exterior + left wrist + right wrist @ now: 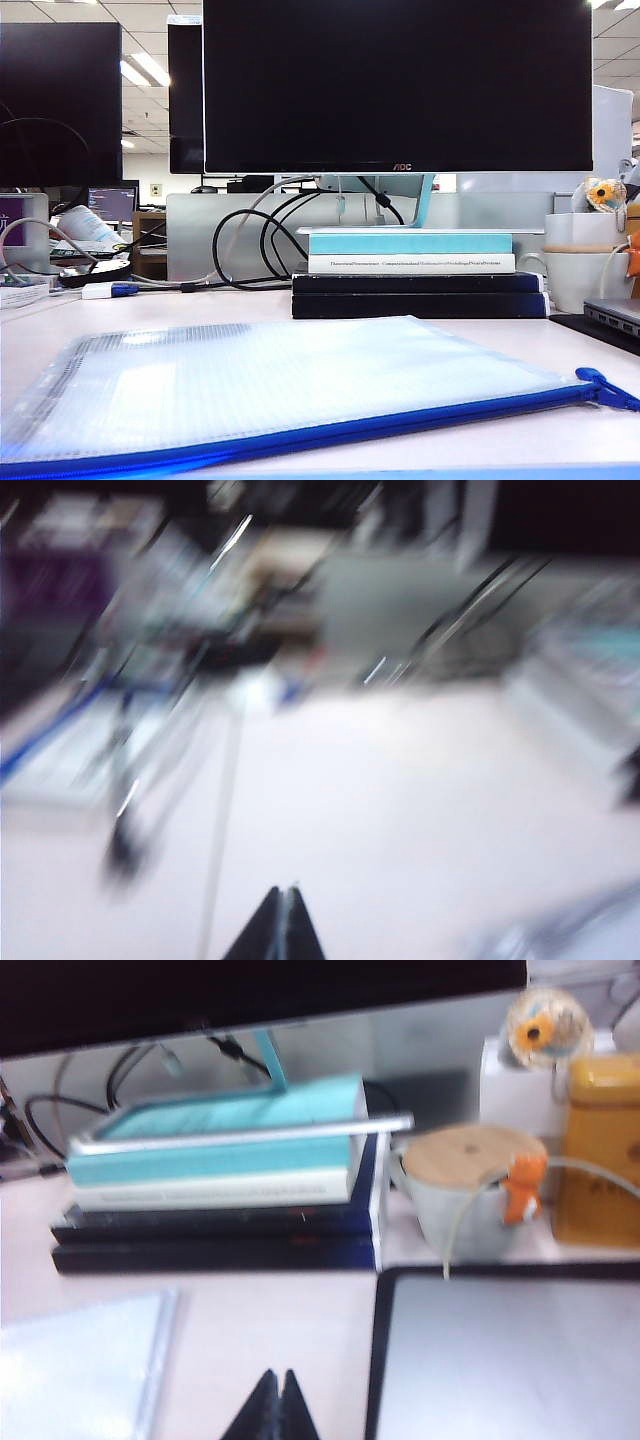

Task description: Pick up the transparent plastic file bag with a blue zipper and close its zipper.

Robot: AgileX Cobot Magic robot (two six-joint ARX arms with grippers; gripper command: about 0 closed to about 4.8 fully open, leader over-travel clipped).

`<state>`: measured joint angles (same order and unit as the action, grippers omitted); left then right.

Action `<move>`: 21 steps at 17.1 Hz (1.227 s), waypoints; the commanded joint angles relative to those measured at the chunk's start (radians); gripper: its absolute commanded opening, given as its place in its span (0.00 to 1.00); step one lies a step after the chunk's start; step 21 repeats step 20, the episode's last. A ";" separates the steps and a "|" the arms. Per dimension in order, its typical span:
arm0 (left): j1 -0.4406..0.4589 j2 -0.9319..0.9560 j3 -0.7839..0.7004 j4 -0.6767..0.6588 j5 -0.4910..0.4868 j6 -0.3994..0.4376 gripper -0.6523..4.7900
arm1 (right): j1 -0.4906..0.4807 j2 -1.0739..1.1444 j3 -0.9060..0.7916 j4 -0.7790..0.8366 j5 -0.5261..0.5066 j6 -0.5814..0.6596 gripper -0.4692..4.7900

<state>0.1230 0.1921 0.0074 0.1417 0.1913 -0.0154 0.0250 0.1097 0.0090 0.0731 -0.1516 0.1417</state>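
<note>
File bag [270,395] lies untouched; we hold left gripper [280,925] and right gripper [275,1410] pressed together, empty, so reaching comes next.

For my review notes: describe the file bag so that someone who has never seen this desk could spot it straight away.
Start at the big black monitor and drop to the stack of books under it. On the white desk in front of that stack lies the file bag, flat. It alone is see-through: whitish mesh plastic edged by a bright blue zipper whose pull sits at its right end.
</note>
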 commanded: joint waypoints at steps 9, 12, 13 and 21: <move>-0.022 0.000 0.003 -0.038 -0.008 -0.035 0.11 | 0.007 0.002 -0.001 -0.100 0.068 0.012 0.09; -0.023 0.000 0.003 -0.023 -0.014 0.015 0.11 | 0.007 0.002 -0.001 -0.107 0.066 0.012 0.09; -0.023 0.000 0.003 -0.024 -0.012 0.002 0.11 | 0.007 0.002 -0.001 -0.105 0.067 0.012 0.09; -0.023 0.000 0.003 -0.030 -0.011 0.003 0.11 | 0.007 0.002 -0.001 -0.106 0.067 0.012 0.09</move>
